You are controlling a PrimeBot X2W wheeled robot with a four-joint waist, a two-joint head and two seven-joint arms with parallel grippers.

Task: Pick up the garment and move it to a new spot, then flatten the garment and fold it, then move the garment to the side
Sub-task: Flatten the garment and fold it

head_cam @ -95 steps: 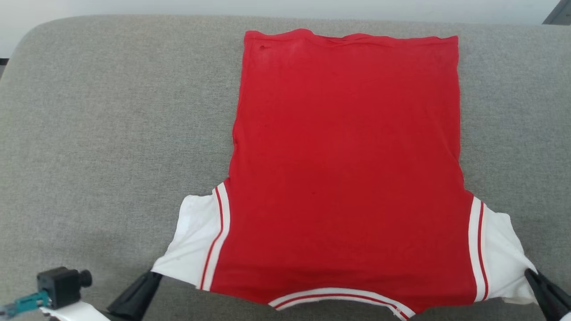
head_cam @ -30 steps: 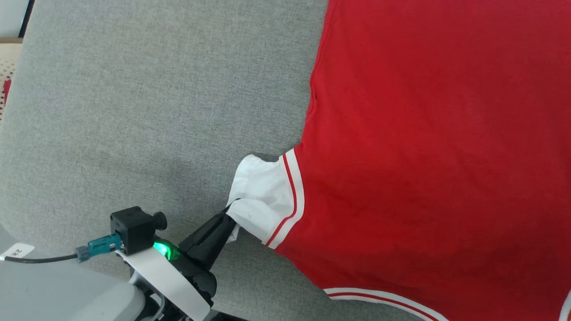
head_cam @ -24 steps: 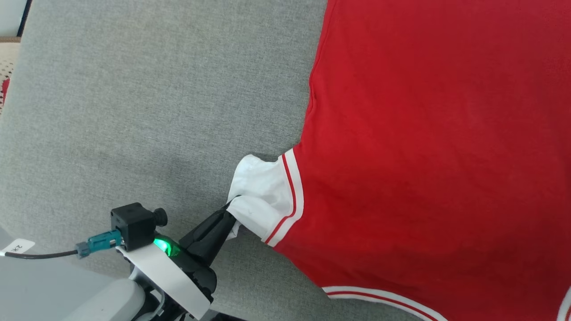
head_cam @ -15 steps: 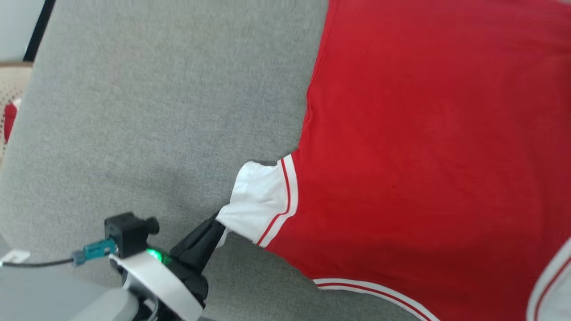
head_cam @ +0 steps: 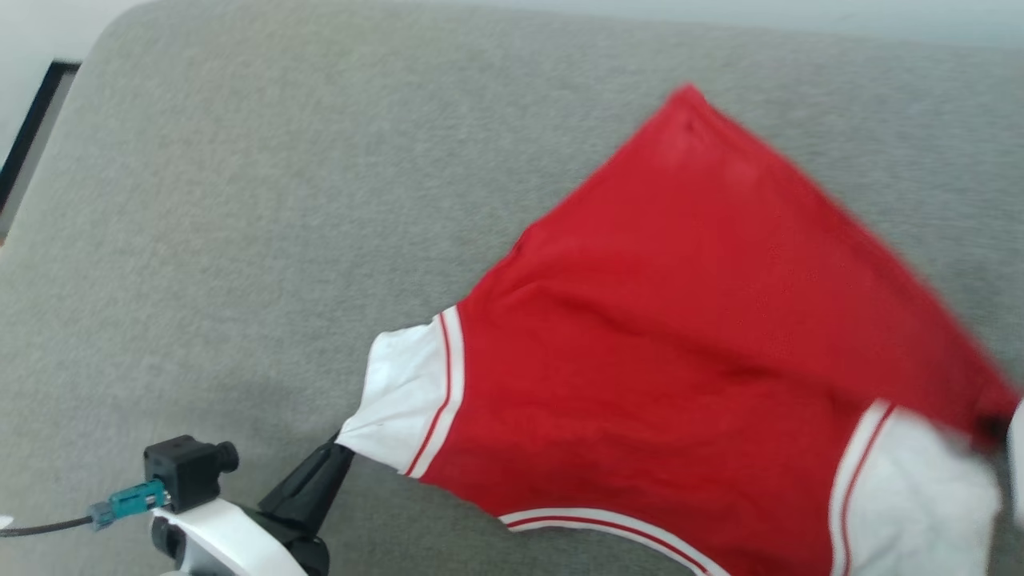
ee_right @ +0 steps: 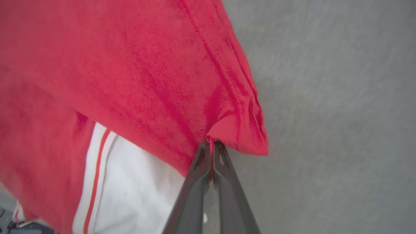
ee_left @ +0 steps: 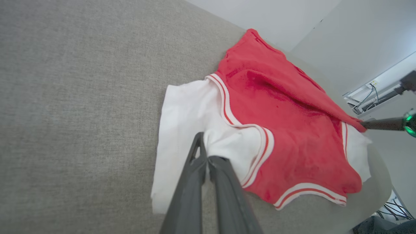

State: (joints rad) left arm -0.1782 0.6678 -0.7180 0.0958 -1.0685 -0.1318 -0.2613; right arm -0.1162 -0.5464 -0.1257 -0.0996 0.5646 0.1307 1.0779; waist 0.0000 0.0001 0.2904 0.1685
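Since the shirt (head_cam: 680,336) looked light, soft and limp, we judged it would sag wherever unsupported, so sleeve ends and corners were the places to hold. Our left gripper (ee_left: 205,155) was pinched shut on the white sleeve (ee_left: 185,130), our right gripper (ee_right: 211,144) on a red corner (ee_right: 242,135); the shirt lay pulled diagonally across the grey cushion (head_cam: 240,200).

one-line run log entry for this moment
phase: fold | left gripper: shut on white sleeve | right gripper: shut on hem corner, over other sleeve | garment: partly doubled on grey cushion
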